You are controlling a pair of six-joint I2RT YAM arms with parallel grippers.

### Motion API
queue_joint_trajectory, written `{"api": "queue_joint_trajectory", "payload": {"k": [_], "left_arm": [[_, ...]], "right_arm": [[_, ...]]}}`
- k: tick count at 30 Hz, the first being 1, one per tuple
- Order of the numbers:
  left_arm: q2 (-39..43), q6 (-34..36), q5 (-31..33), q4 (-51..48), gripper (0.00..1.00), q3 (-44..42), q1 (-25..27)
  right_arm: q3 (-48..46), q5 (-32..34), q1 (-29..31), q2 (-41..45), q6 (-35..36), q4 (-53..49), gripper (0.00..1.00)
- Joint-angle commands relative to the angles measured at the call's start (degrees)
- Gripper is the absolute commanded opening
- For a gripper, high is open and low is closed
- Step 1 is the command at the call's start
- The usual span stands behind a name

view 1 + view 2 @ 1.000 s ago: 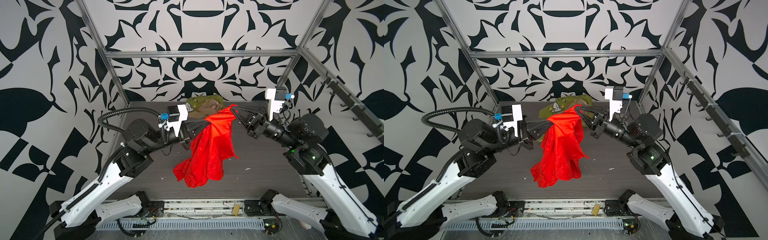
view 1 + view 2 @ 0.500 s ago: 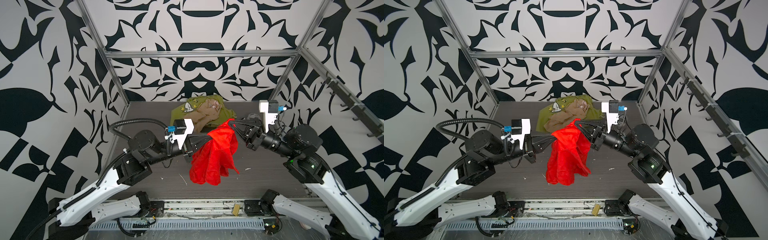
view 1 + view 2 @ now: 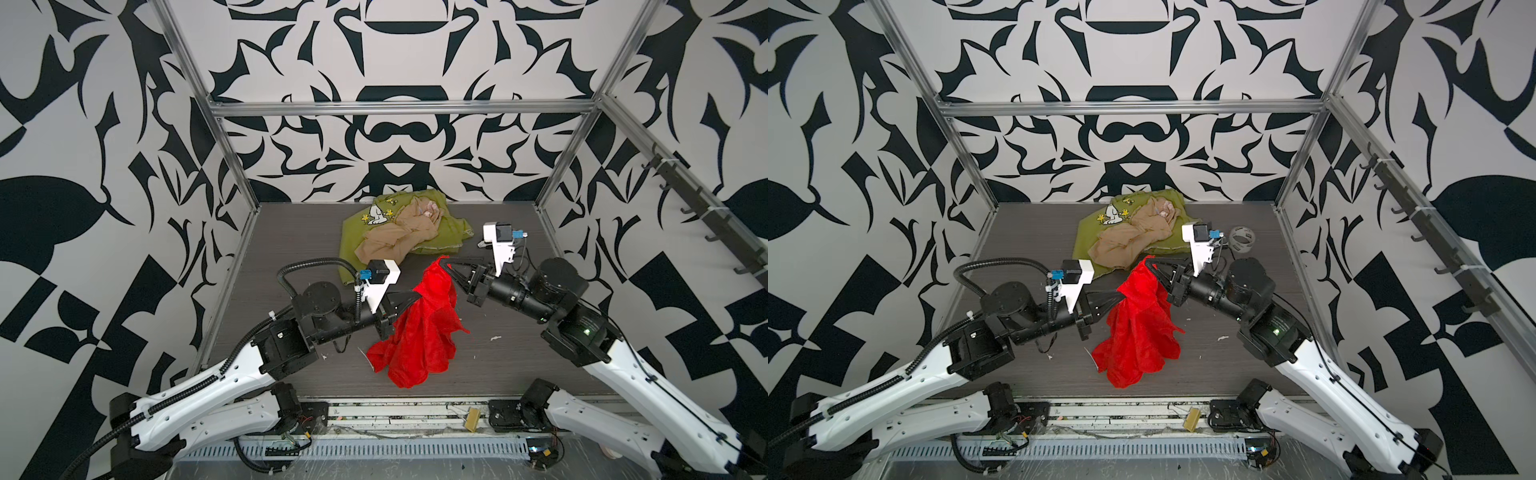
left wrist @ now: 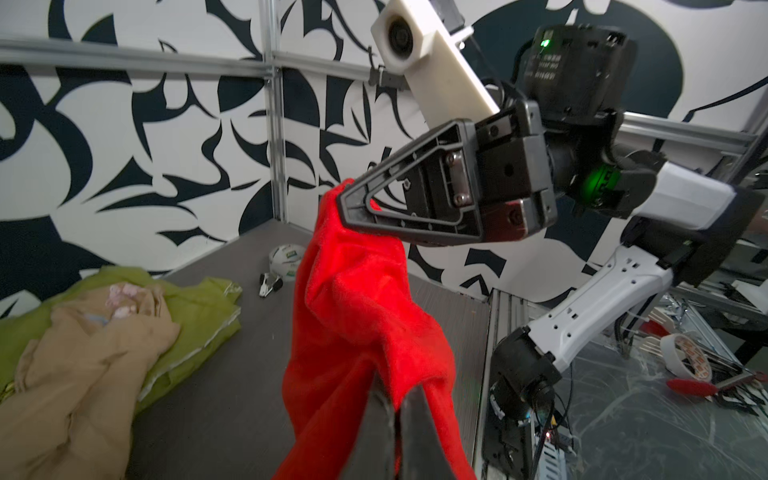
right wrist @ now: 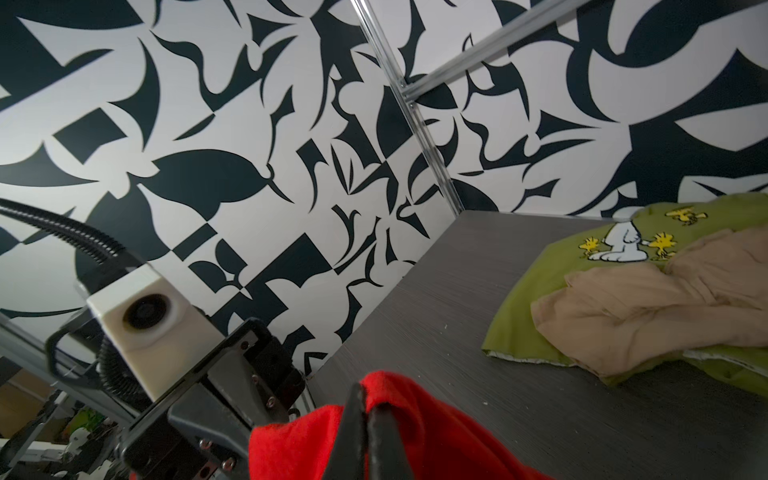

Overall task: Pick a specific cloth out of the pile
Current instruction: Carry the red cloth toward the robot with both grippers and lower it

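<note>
Cloth, gripped by left hand and right hand, has moved down in front of the pile.

Left gripper tips were buried in the bright red thin fabric cloth in both top views. Crumpled tan-beige cloth covered the middle of the olive-green dog-print cloth. Red cloth was cut off at the bottom edge of both wrist views. White speck on the dark grey tabletop was too small to identify.

white-shelled arms with black joints, a ribbed black hose, and black triangular left pincer and right pincer.
</note>
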State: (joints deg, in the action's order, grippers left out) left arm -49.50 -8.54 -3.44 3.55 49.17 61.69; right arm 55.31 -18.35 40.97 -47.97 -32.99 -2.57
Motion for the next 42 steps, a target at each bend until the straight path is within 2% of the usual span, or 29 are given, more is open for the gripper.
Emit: {"api": "queue_joint_trajectory", "payload": {"k": [1, 14, 26, 36, 42], "left_arm": [[1.7, -1.4, 5.0, 4.3, 0.0, -2.7, 0.1], [6.0, -1.1, 14.1, 0.7, 0.0, -11.4, -0.3], [11.7, -7.0, 22.5, -10.1, 0.0, -16.0, -1.4], [15.2, -13.0, 23.3, -13.8, 0.0, -20.6, -1.4], [14.7, -18.1, 22.2, -13.3, 0.0, -23.9, -1.4]], "right_arm": [[-0.8, 2.5, 0.3, -1.0, 0.9, 5.5, 0.0], [-7.0, 6.5, 0.3, -3.0, 2.1, 6.8, 0.0], [-10.2, 10.9, 0.2, -2.6, 3.4, 4.1, 0.0], [-10.3, 15.8, 0.2, -3.1, 6.0, -3.5, 0.0], [-12.2, 11.4, 0.2, -9.8, 3.1, 0.3, 0.0]]}}
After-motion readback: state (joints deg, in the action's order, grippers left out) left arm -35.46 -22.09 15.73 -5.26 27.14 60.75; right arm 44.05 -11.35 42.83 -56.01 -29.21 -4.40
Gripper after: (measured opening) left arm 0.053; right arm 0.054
